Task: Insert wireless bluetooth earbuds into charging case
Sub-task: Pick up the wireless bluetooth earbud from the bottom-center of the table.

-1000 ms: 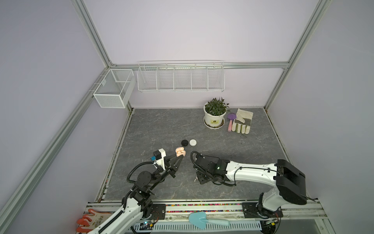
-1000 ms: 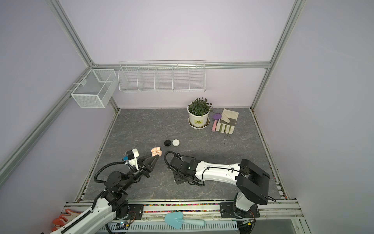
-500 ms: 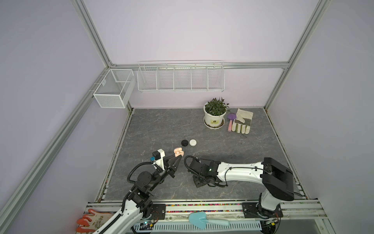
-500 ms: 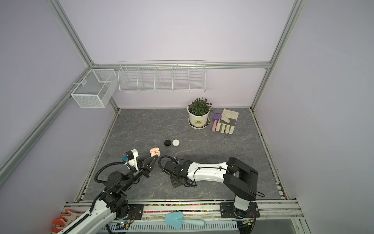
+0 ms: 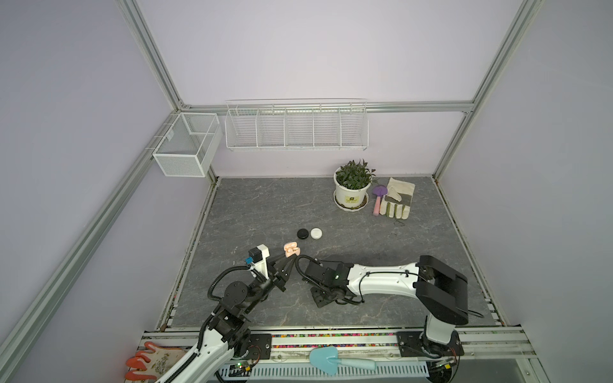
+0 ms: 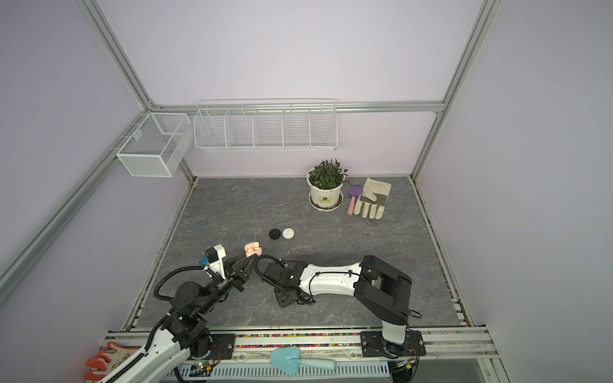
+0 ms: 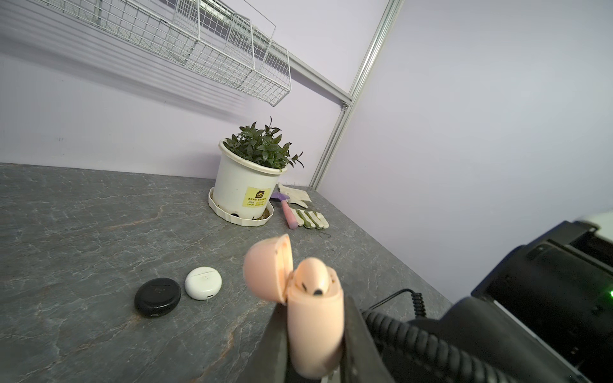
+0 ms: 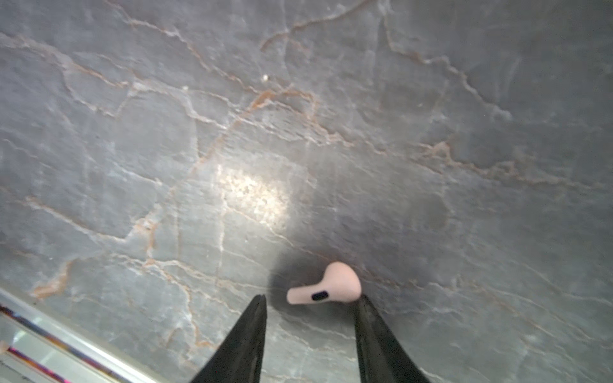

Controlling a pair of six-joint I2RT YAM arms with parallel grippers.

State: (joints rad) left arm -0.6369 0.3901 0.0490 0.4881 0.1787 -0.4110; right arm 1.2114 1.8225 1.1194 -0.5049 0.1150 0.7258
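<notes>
My left gripper (image 7: 315, 335) is shut on a pale pink charging case (image 7: 315, 318), held upright above the table in both top views (image 5: 291, 249) (image 6: 252, 249). Its lid (image 7: 265, 275) is swung open. One pink earbud (image 7: 311, 278) sits in the case. A second pink earbud (image 8: 331, 287) lies on its side on the grey table. My right gripper (image 8: 312, 298) points down at it, open. The earbud rests just past the fingertips (image 8: 260, 305), close to the other fingertip. In the top views the right arm (image 5: 381, 282) hides this earbud.
A black round case (image 5: 302, 234) and a white round case (image 5: 316, 233) lie closed side by side behind the pink one. At the back right stand a potted plant (image 5: 352, 192), a purple trowel (image 5: 377, 199) and a work glove (image 5: 398, 202). A blue trowel (image 5: 331, 359) lies on the front rail.
The right arm has shifted leftward, bringing its wrist closer to the left gripper. The left gripper has held the pink case in nearly the same spot.
</notes>
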